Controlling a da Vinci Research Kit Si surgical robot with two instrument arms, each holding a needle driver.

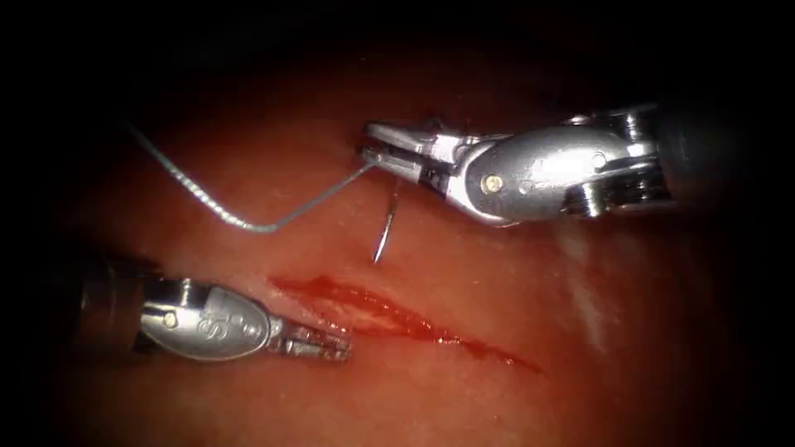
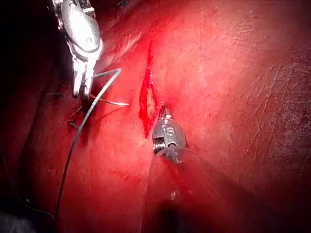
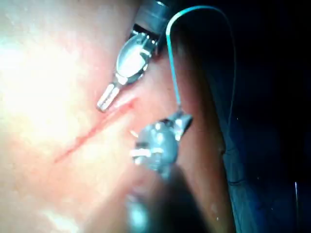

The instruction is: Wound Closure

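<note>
The right tool comes in from the right, above the cut, its wrist bent so the jaws point left. The jaws are slightly parted at the thread, above the needle. The needle is lodged in the tissue, short of the cut's upper edge. The thread runs from the jaws leftward, sags, then rises into the dark far left.

The left tool lies low at the cut's left end, shaft entering from the left. Its jaws are together and hold nothing; the tips sit just beside the red fluid in the wound.
</note>
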